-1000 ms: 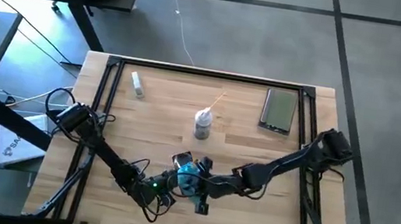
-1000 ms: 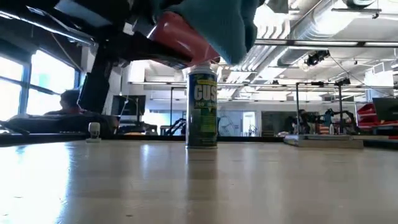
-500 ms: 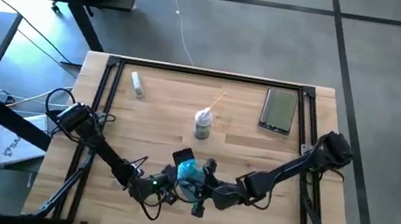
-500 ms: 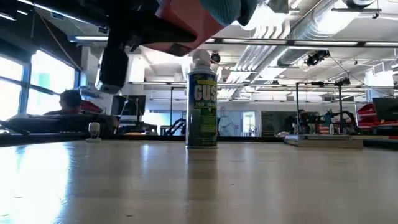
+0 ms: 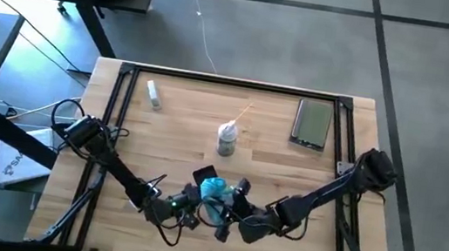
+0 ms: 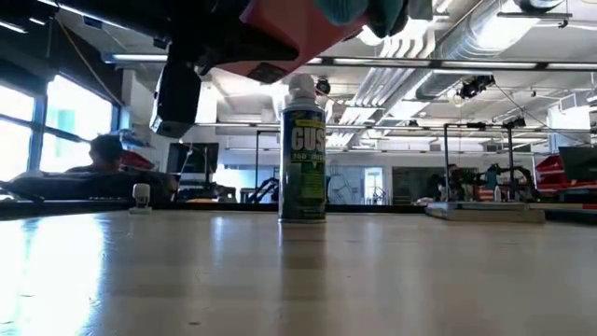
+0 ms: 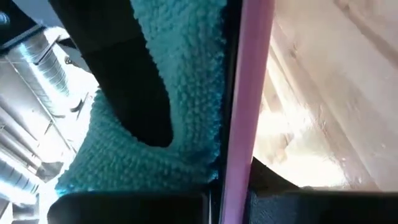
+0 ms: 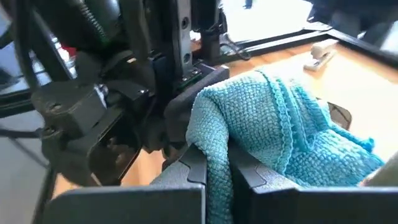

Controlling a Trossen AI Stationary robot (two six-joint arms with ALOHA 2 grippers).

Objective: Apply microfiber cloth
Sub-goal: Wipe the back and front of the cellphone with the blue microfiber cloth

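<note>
**Right gripper pinching cloth, front of can**

Right gripper [image 8: 217,179] is clamped on the microfiber cloth [image 8: 267,118], lifted off the table, in front of the spray can [image 6: 303,163]. Left gripper [image 5: 187,201], just beside it, is clamped on a pink-edged flat object [image 7: 245,93], which the cloth is against.

Risks: loose folds could snag the left fingers, and the cloth could slip from the thin pinch.

Can label reads "CUS", rest unreadable.

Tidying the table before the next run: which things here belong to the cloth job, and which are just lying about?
In the job:
microfiber cloth, pinched by the right gripper
phone-like slab with a pink edge, at the left gripper

Lying about:
spray can
flat green-topped item
small white item
</note>
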